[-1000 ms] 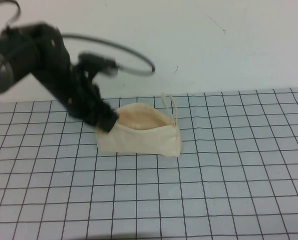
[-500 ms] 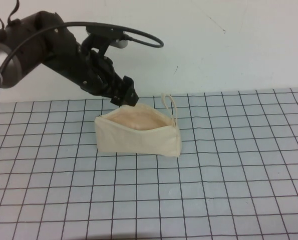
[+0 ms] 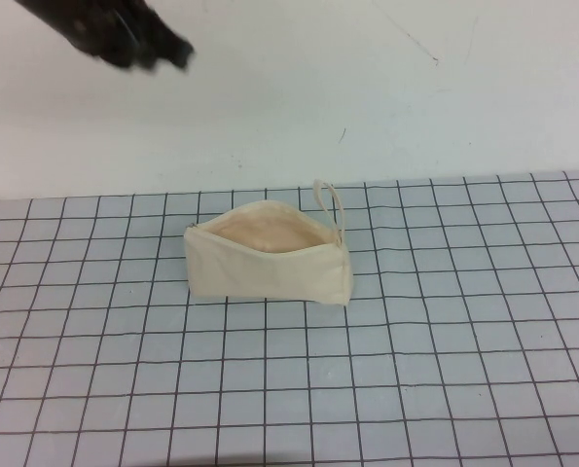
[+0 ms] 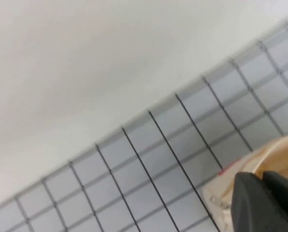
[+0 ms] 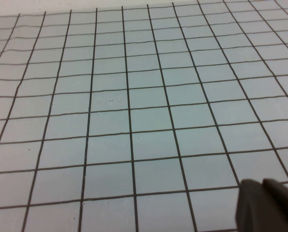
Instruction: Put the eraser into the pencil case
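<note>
Right gripper [image 5: 268, 205]: seen only in its own wrist view, as dark fingertips over bare grid squares; the tips lie together with only a thin seam between them.
Mat [image 3: 445, 389]: one pale blue-grey sheet ruled with dark grid lines, reaching from the near edge of the high view back to the white surface.
Pencil case [image 3: 268, 255]: one cream-white pouch, resting on the mat left of centre, its mouth open upward and the tan-peach lining showing; a fabric loop [image 3: 329, 202] stands at its right end.
Eraser: not visible in any view — possibly down inside the pouch, but the lining hides the bottom.
Writing: none readable anywhere.
Left gripper [image 3: 148, 44]: blurred and dark at the top left corner of the high view, raised well clear of the pouch, up and to its left; its wrist view shows the fingertips [image 4: 252, 200] pressed close together, nothing between them, with the pouch's open rim just behind.
White surface [image 3: 416, 107]: plain — farthest back, beyond the mat.
</note>
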Available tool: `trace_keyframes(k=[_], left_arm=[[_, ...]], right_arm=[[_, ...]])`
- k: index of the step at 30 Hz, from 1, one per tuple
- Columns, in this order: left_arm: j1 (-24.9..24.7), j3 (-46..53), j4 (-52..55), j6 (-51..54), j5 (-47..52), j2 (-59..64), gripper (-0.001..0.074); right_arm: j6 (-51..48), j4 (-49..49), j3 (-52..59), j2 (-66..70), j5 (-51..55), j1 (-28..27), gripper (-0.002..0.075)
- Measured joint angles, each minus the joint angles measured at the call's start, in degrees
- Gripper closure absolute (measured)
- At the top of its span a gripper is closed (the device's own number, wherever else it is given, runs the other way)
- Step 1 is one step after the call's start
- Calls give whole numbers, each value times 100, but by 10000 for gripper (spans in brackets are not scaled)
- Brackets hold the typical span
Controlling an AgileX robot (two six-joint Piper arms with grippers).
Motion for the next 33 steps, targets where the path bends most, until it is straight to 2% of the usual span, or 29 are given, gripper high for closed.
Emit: trace_keyframes(k=[9, 13, 22, 27, 33], left_arm=[[0, -85, 71, -73, 35, -1974, 735], [0, 336, 59, -73, -228, -2944, 735], [0, 3300, -51, -108, -1322, -5377, 735], [0, 5024, -493, -116, -1796, -5992, 735], [0, 7045, -1497, 115, -3125, -6677, 735]], right_arm=[[0, 0, 0, 0, 0, 0, 727], [5, 0, 0, 0, 0, 0, 727], [14, 0, 0, 0, 0, 0, 727], [14, 0, 0, 0, 0, 0, 727], [14, 0, 0, 0, 0, 0, 727]])
